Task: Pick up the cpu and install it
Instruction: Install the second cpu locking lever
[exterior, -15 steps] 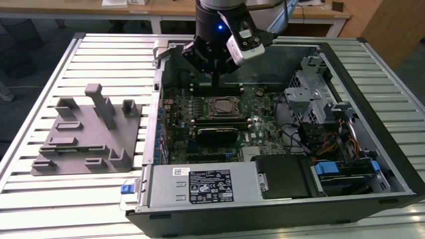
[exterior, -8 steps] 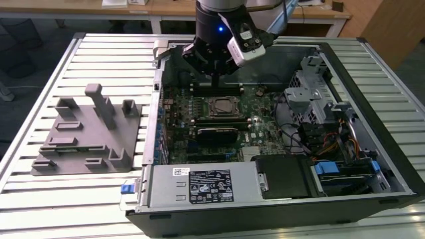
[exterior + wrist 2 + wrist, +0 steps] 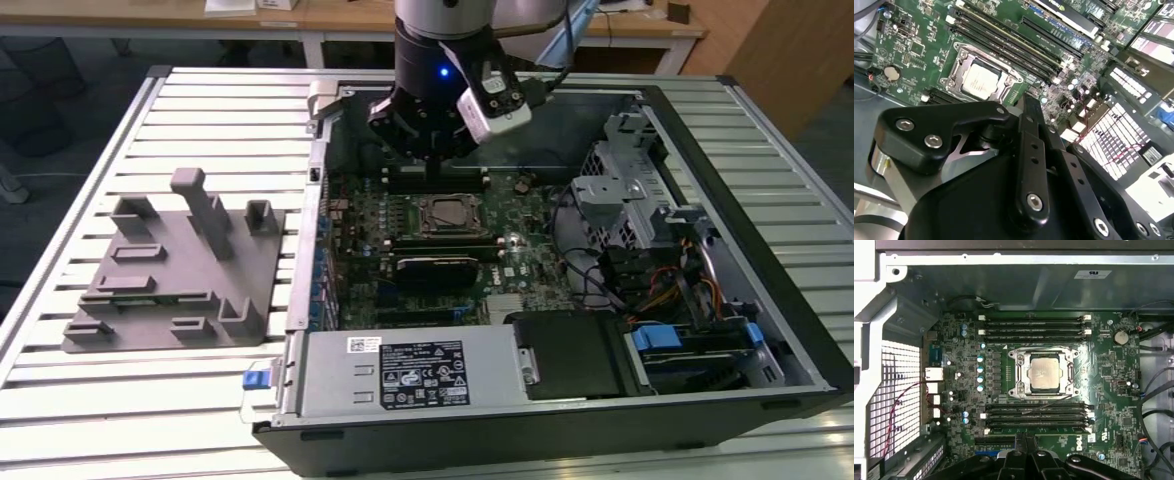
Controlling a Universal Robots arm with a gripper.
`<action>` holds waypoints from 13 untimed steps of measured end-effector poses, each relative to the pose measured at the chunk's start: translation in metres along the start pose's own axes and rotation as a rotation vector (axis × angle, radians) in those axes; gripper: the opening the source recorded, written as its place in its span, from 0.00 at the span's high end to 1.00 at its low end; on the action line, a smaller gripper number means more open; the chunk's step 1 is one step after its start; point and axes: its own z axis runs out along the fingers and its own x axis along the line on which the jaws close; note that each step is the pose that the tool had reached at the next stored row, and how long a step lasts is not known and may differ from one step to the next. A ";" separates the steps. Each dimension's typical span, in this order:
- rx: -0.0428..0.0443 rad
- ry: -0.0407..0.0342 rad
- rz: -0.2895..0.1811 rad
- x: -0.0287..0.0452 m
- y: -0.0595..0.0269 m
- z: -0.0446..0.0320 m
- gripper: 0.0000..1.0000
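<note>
The cpu (image 3: 1046, 374), a small square chip with a pale silver top, lies flat in the metal-framed socket (image 3: 1016, 375) in the middle of the green motherboard. It also shows in the exterior view as the cpu (image 3: 445, 213) and in the second wrist view as the cpu (image 3: 981, 80). My gripper (image 3: 1024, 442) hangs above the board inside the open computer case, a little off to one side of the socket. Its black fingers (image 3: 1026, 120) are pressed together with nothing between them. In the exterior view the gripper (image 3: 420, 155) sits just behind the socket.
Memory slots (image 3: 1034, 325) flank the socket on two sides. A black card (image 3: 434, 268) lies nearer the front. The case walls (image 3: 314, 200), a power supply (image 3: 414, 375) and a drive cage with cables (image 3: 641, 220) ring the board. A grey tray with upright posts (image 3: 174, 270) stands on the slatted table.
</note>
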 end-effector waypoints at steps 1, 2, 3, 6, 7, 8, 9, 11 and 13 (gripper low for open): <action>0.0001 0.0006 0.000 -0.0018 0.0003 0.0018 0.89; 0.0001 0.0011 0.000 -0.0036 0.0005 0.0037 0.89; 0.0001 0.0014 0.000 -0.0049 0.0006 0.0055 0.89; 0.0000 0.0015 0.000 -0.0064 0.0010 0.0109 0.89; -0.0001 0.0016 0.000 -0.0065 0.0010 0.0126 0.89; 0.0000 0.0016 0.000 -0.0065 0.0010 0.0138 0.89; 0.0001 0.0021 0.000 -0.0078 0.0004 0.0290 0.89; 0.0003 0.0024 0.000 -0.0081 0.0004 0.0295 0.89; 0.0003 0.0024 0.000 -0.0080 0.0004 0.0295 0.89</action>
